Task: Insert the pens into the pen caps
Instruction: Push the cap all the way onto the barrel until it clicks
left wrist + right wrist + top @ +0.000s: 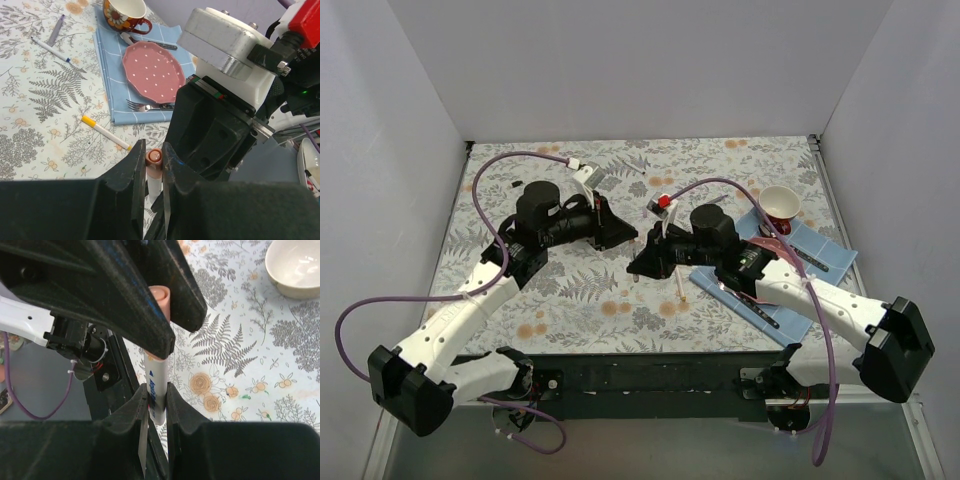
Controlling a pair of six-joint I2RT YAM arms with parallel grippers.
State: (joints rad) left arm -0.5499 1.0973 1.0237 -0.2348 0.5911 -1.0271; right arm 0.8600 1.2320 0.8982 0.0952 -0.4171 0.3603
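Tool-wise, we note the left tool point(152, 172) clamped on the pink cap point(154, 156) mid-table, right tool point(156, 400) gripping the pen point(157, 385) beneath it; we should keep both axes collinear and press straight.

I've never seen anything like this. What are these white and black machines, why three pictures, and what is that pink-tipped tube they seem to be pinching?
They are two robot arms bolted at the table's near edge. One picture looks down from above; the other two come from cameras on each wrist, so you see each gripper's own fingers up close.

The right gripper is shut on a pen with a pale barrel. The left gripper pinches the pink cap at its upper end.

On the flowered tablecloth lie a blue napkin carrying a pink dotted plate, a fork and a flowered cup, plus a loose yellow-ended pen.
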